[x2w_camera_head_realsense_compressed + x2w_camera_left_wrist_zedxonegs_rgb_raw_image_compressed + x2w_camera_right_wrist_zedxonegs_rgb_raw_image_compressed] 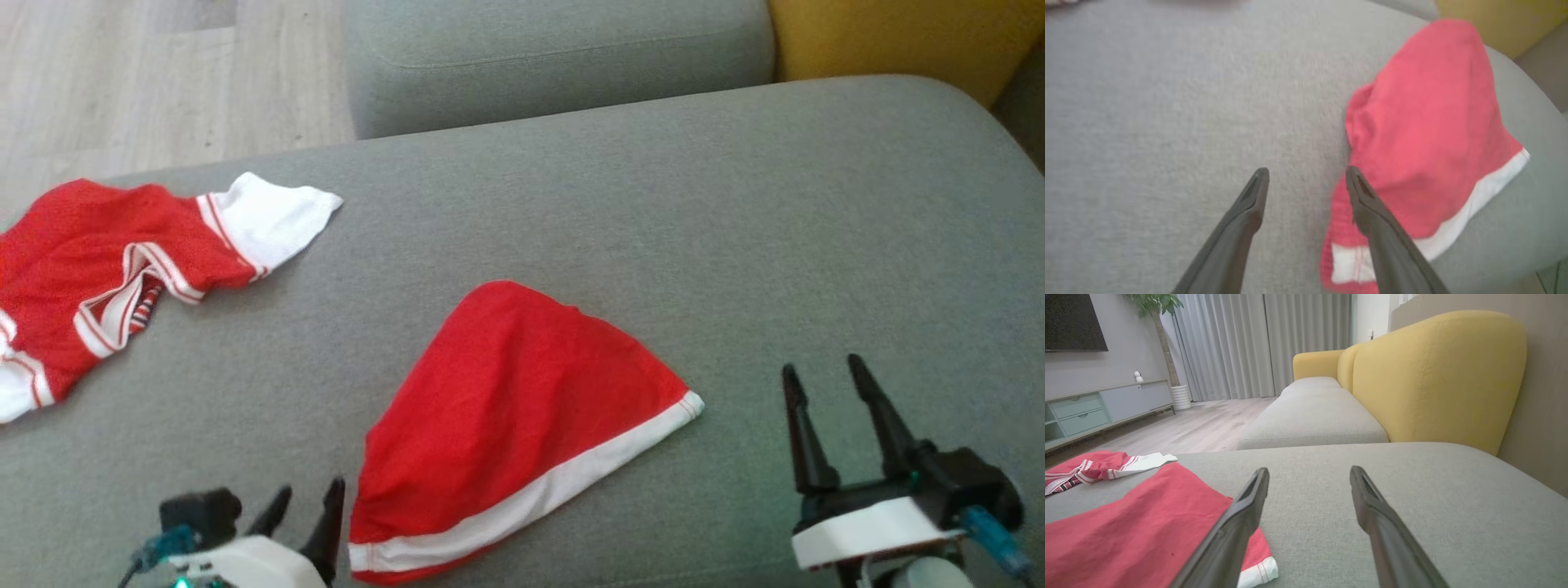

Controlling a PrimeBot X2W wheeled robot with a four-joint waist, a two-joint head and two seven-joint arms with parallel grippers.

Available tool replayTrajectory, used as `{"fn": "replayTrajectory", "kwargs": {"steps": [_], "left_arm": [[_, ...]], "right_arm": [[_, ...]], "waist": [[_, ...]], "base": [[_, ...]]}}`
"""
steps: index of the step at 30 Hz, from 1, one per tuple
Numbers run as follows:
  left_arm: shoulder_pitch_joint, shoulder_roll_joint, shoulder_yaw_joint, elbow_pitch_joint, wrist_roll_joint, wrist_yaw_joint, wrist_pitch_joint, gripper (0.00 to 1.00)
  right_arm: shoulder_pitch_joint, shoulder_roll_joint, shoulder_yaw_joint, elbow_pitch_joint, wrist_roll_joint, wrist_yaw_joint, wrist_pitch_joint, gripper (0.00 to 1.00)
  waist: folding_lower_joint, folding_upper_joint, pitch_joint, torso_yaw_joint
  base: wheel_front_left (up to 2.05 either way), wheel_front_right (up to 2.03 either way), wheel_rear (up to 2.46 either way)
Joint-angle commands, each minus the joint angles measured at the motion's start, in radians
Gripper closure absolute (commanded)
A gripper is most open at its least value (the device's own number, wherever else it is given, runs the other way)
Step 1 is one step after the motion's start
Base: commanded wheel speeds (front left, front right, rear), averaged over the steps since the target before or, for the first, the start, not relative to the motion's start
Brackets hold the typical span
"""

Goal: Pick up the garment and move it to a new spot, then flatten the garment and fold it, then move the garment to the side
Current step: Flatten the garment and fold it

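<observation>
Seems picked up, moved, flattened and folded, to judge by the garment (pixel 522 408) — lies as a tidy red triangle on the grey sofa cushion (pixel 735 204), low and central in the head view, between the two grippers. Leaves only the shift to the side, probably. Points its rounded tip away from the robot; runs longest along the white hem (pixel 555 482), slanting from near left up to far right. Shows the left gripper (pixel 310 487) spread wide and empty, just beside the hem's near-left corner — and the right gripper (pixel 820 365) equally wide, holding nothing, well apart to the right. Shares the cushion with a second red-and-white garment (pixel 106 269), crumpled at far left.
</observation>
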Motion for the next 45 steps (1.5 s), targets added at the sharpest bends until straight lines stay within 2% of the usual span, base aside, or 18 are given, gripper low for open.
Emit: {"fn": "replayTrajectory", "kwargs": {"steps": [1, 4, 9, 10, 14, 21, 26, 32, 38, 45], "left_arm": [[-0.029, 0.026, 0.075, -0.063, 0.047, 0.017, -0.018, 0.0], [-0.009, -0.019, 0.175, -0.123, 0.136, 0.027, -0.02, 0.0], [0.041, -0.124, 0.325, -0.155, 0.383, 0.009, -0.021, 0.0], [0.041, -0.124, 0.325, -0.155, 0.383, 0.009, -0.021, 0.0], [0.102, -0.213, 0.432, -0.139, 0.534, -0.042, -0.021, 0.0], [0.176, -0.322, 0.6, -0.073, 0.713, -0.158, -0.021, 0.0], [0.186, -0.386, 0.689, -0.045, 0.788, -0.256, -0.021, 0.0], [0.189, -0.44, 0.765, -0.027, 0.85, -0.337, -0.021, 0.0], [0.187, -0.471, 0.811, -0.015, 0.886, -0.385, -0.021, 0.0], [0.187, -0.492, 0.81, -0.005, 0.882, -0.41, -0.021, 0.0]], "right_arm": [[-0.006, -0.011, 0.001, -0.047, -0.011, -0.001, -0.006, 0.0], [0.001, -0.017, -0.022, -0.064, -0.03, -0.001, -0.006, 0.0], [0.004, -0.033, -0.027, -0.07, -0.069, -0.001, -0.006, 0.0], [0.004, -0.033, -0.027, -0.07, -0.069, -0.001, -0.006, 0.0], [0.005, -0.032, -0.016, -0.053, -0.09, -0.001, -0.006, 0.0], [-0.001, -0.01, 0.001, 0.011, -0.086, -0.001, -0.006, 0.0], [-0.003, 0.003, -0.001, 0.045, -0.08, -0.001, -0.006, 0.0], [-0.002, 0.009, -0.004, 0.064, -0.076, -0.001, -0.006, 0.0], [-0.004, 0.011, -0.002, 0.073, -0.076, -0.001, -0.006, 0.0], [-0.016, 0.008, -0.025, 0.086, -0.11, -0.001, -0.006, 0.0]], "waist": [[0.0, 0.0, -0.006, 0.017], [0.0, 0.0, -0.011, 0.043], [0.0, 0.0, -0.019, 0.08], [0.0, 0.0, -0.019, 0.08], [0.0, 0.0, -0.026, 0.099], [0.0, 0.0, -0.034, 0.121], [0.0, 0.0, -0.034, 0.132], [0.0, 0.0, -0.037, 0.135], [0.0, 0.0, -0.037, 0.131], [0.0, 0.0, -0.038, 0.128]], "base": [[0.0, 0.0, 0.0], [0.0, 0.0, 0.0], [0.0, 0.0, 0.0], [0.0, 0.0, 0.0], [0.0, 0.0, 0.0], [0.0, 0.0, 0.0], [0.0, 0.0, 0.0], [0.0, 0.0, 0.0], [0.0, 0.0, 0.0], [0.0, 0.0, 0.0]]}}
